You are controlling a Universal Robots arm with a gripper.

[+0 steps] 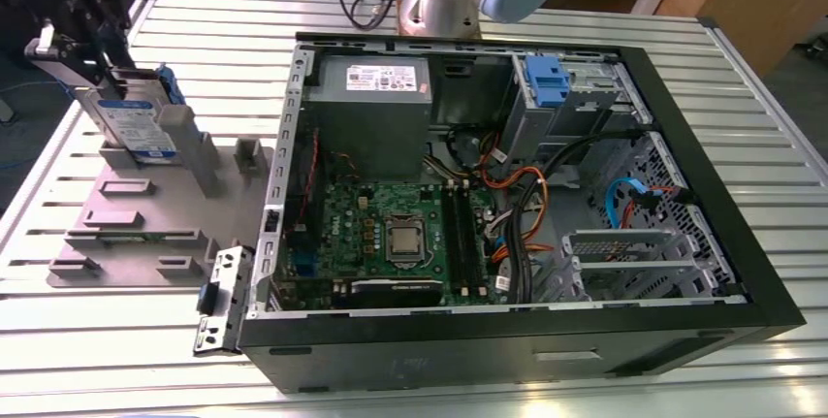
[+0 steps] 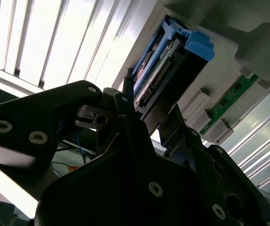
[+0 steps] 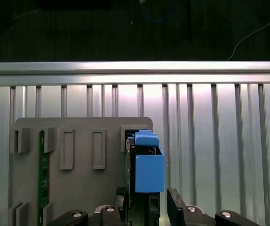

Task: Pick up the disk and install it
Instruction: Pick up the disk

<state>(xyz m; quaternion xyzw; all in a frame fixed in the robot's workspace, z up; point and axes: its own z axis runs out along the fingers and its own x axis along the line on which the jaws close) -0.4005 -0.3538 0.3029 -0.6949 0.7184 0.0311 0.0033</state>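
The disk (image 1: 134,122) stands on edge in a slot at the far corner of the grey fixture plate (image 1: 130,234), toward the exterior view's left. The jaws are set around its upper end, one on each side. I cannot tell whether they press on it or stand just off it. In the first wrist view the slatted desk (image 3: 219,141) runs bare past the disk (image 3: 149,172) as far as its rail. Dark floor lies beyond that.

The drive is flat and silver with a blue-and-white label on its face, framed by a blue plastic carrier. In the second wrist view the carrier's blue tab sticks out at the end of the disk (image 2: 161,70).

The plate's other slots look open, apart from one holding a green circuit-board strip (image 3: 43,169).

The open computer case (image 1: 763,273) lies just beside the plate, well apart from the disk. Inside it are a grey power-supply box (image 1: 368,88), a green motherboard (image 1: 388,234), loose cables, and a blue tab (image 1: 544,79) in the metal bay at its far corner.
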